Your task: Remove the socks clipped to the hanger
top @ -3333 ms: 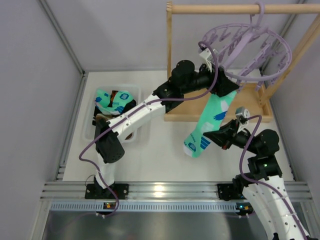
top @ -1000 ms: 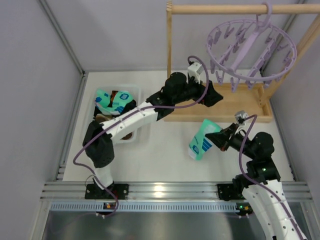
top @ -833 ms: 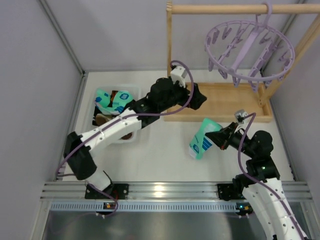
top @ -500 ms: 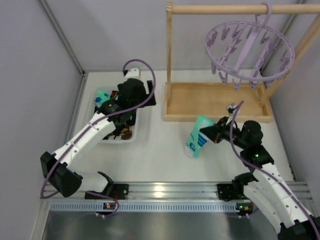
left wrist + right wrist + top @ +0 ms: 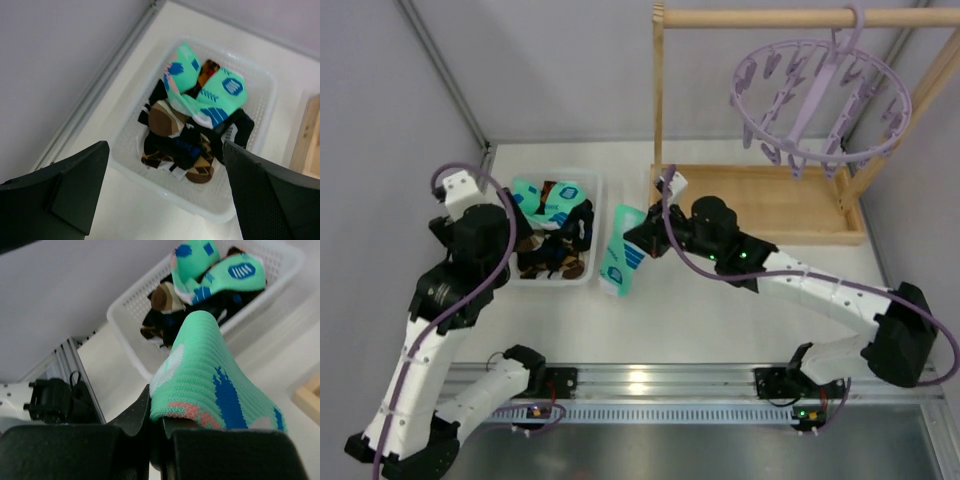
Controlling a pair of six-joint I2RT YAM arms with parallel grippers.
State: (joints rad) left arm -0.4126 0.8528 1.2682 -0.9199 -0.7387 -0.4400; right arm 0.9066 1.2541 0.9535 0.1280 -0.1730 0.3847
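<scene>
Well behind my right gripper (image 5: 638, 240) stands the wooden rail frame (image 5: 770, 205). From its top bar, high above that hand and off to its right, hangs the lilac clip hanger (image 5: 820, 88). Directly below my left gripper (image 5: 165, 147), and just ahead of my right fingertips, sits the white mesh basket (image 5: 261, 107). It holds a pile of socks (image 5: 190, 135), turquoise ones lying on top of black and brown ones. My right jaws are clamped tight on a turquoise sock (image 5: 210, 385) with blue marks, which hangs from them just beside the basket's right wall. My left gripper hovers over the basket with its jaws spread wide, gripping nothing.
</scene>
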